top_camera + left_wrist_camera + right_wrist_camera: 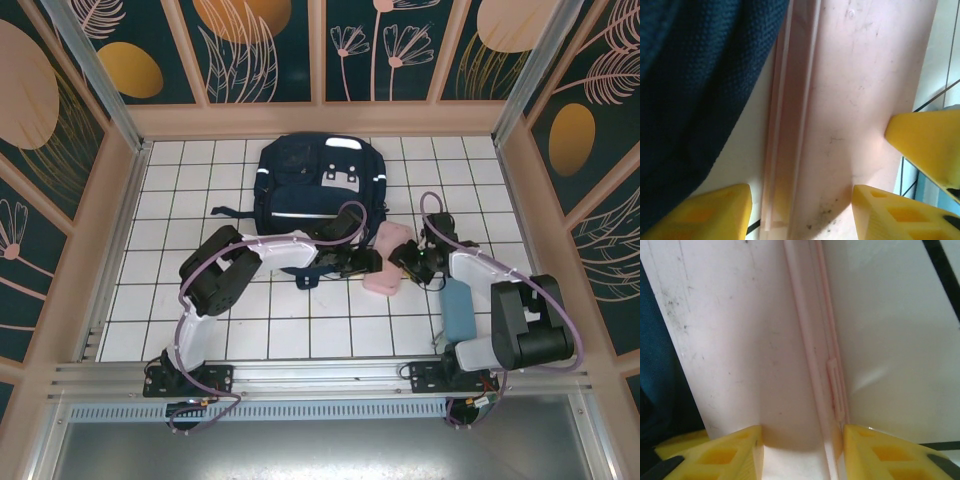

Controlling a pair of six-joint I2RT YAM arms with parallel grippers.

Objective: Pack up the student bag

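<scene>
Student bag [300, 180] lies flat at the far middle of your white tiled table [190, 190], straps trailing toward the arms, its near edge just beyond both wrists. You see its navy weave again at the left of the left wrist view [685, 100] and as a dark strip at the left edge of the right wrist view [652, 365].

A pink case [383, 278] sits just in front of the bag, between your two grippers. Your left gripper [362, 263] comes at it from the left. In its own camera [800, 195] the yellow fingers stand apart over the case [855, 100], and a sliver of white shows between the left finger and the case's seamed edge, so that hand is spread and clamps nothing.

Your right gripper [412, 258] meets the case from the right. In its wrist view [802, 432] the fingers flank the seam side of the case [730, 340], very close to it. Whether they pinch it, you cannot tell.

A blue-grey object [458, 308] lies beside the right arm, apart from the case
</scene>
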